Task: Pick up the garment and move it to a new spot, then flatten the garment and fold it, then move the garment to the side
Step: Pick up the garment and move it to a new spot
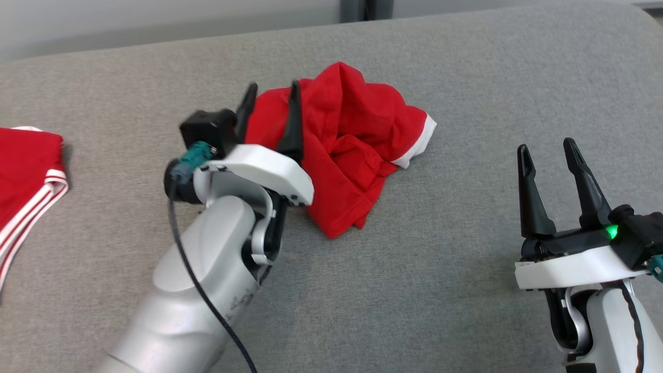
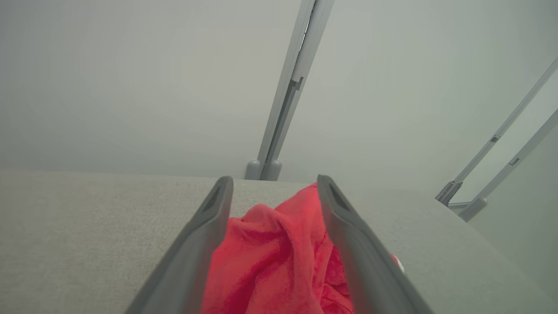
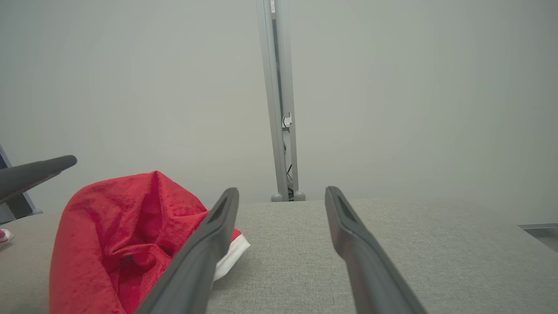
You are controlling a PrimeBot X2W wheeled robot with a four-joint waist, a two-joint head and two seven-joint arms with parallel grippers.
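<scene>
L pincer (image 1: 273, 86) fronts crumpled garment (image 1: 357, 134); 2nd red cloth (image 1: 26, 166) far L, maybe folded.

Silver-grey left forearm (image 1: 217, 243) is carrying a trailing black cable (image 1: 192, 280); white wrist plates (image 1: 269, 168) are backing dark tapered fingers (image 1: 529, 197); green light (image 1: 612, 231) is glowing behind the right gripper (image 1: 546, 144).

I count two red cloth garments with white trim: one crumpled red heap (image 1: 357, 140) at centre frame, one striped red piece (image 1: 26, 171) at the left edge. My grippers number two, the left gripper (image 1: 272, 90) and the right gripper (image 1: 544, 145), each with two long dark fingers (image 1: 529, 197). One grey fabric surface (image 1: 466, 259).
</scene>
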